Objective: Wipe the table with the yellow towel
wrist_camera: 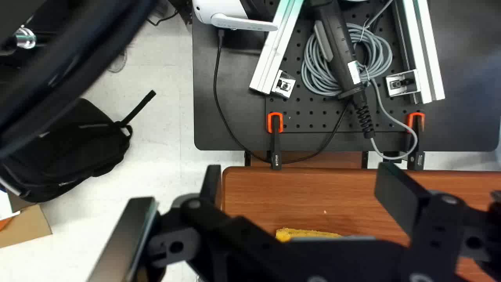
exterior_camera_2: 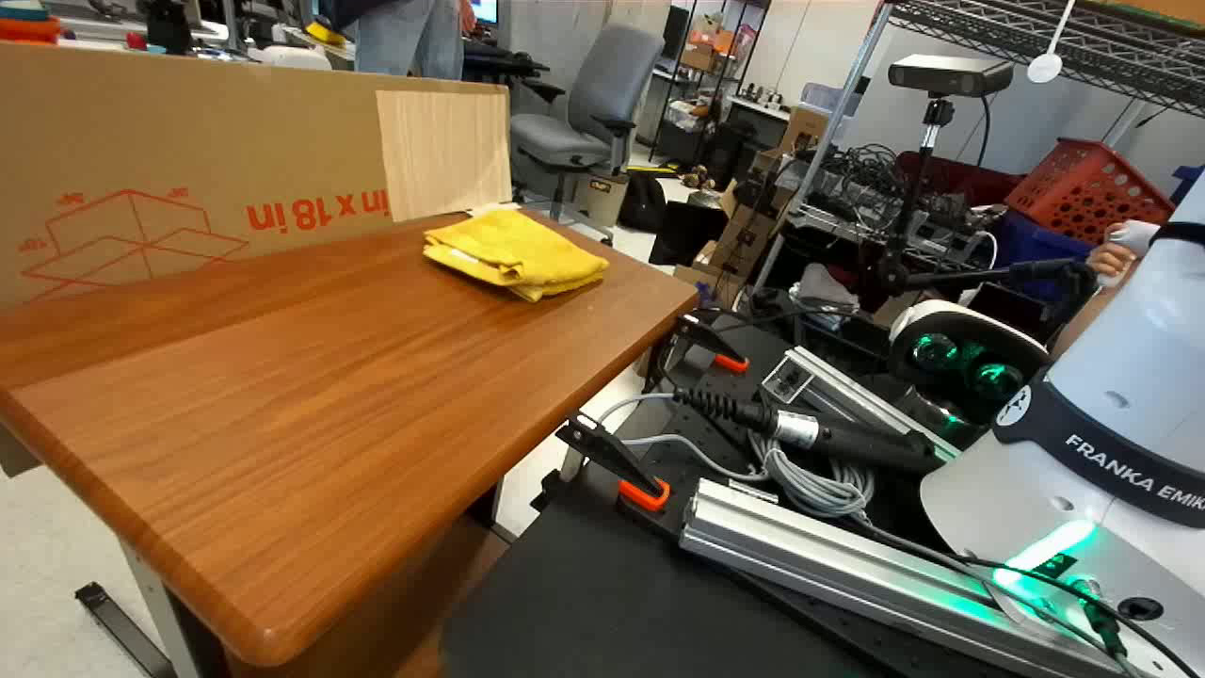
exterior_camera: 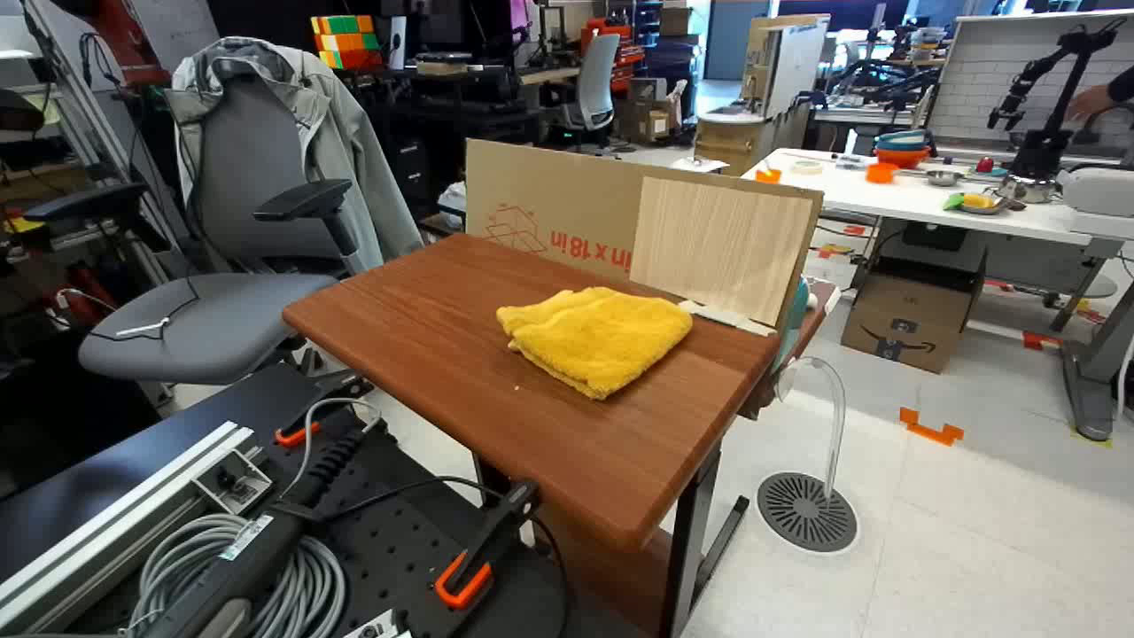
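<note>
The yellow towel (exterior_camera: 598,337) lies folded on the brown wooden table (exterior_camera: 416,292). In an exterior view the towel (exterior_camera_2: 518,254) lies toward the table's right end, and the table (exterior_camera_2: 282,405) stretches to the left. In the wrist view only one edge of the towel (wrist_camera: 305,234) shows; the gripper body hides the rest. My gripper (wrist_camera: 301,182) is open with nothing between its fingers. It is above the table (wrist_camera: 305,196), with the towel apart from its fingertips. The gripper is out of view in both exterior views.
A cardboard sheet (exterior_camera: 558,199) stands along the table's far edge, with a light wood-grain panel (exterior_camera: 722,248) on it. A black robot bench with clamps (wrist_camera: 276,137), aluminium rails (exterior_camera_2: 847,574) and coiled cable (wrist_camera: 325,74) borders the near edge. A tiny pale speck (wrist_camera: 325,212) lies near the towel.
</note>
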`<act>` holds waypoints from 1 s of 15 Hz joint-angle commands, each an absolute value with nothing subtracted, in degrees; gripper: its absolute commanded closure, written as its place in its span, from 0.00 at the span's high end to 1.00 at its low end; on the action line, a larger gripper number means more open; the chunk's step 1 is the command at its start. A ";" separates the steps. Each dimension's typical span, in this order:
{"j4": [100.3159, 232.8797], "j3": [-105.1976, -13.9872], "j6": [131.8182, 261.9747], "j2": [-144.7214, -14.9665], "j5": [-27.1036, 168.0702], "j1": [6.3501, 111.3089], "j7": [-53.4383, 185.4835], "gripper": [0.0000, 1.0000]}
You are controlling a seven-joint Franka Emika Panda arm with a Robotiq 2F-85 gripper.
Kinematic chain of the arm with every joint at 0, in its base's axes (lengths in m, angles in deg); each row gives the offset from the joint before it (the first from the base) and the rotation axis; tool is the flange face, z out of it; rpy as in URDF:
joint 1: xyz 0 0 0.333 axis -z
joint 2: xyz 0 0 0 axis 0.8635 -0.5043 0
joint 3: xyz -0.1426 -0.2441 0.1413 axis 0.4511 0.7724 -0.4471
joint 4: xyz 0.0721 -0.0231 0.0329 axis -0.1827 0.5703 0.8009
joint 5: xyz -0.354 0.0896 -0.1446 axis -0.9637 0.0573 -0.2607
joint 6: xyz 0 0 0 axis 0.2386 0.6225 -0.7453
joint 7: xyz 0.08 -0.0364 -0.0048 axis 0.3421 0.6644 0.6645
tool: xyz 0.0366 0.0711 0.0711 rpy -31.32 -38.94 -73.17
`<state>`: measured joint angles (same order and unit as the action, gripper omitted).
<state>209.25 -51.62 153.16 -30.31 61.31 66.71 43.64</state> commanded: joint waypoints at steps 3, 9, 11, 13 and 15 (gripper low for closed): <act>209.13 -51.44 153.11 -30.31 61.25 66.46 43.76 1.00; 207.50 -52.48 153.91 -33.38 64.64 65.43 47.17 1.00; 206.53 -53.46 155.29 -35.89 67.43 64.80 50.11 1.00; 205.15 -54.40 157.46 -39.36 70.33 64.09 52.83 1.00; 202.73 -55.59 160.45 -44.36 73.13 63.65 56.07 1.00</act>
<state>207.69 -54.25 158.06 -36.56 69.50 64.40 51.86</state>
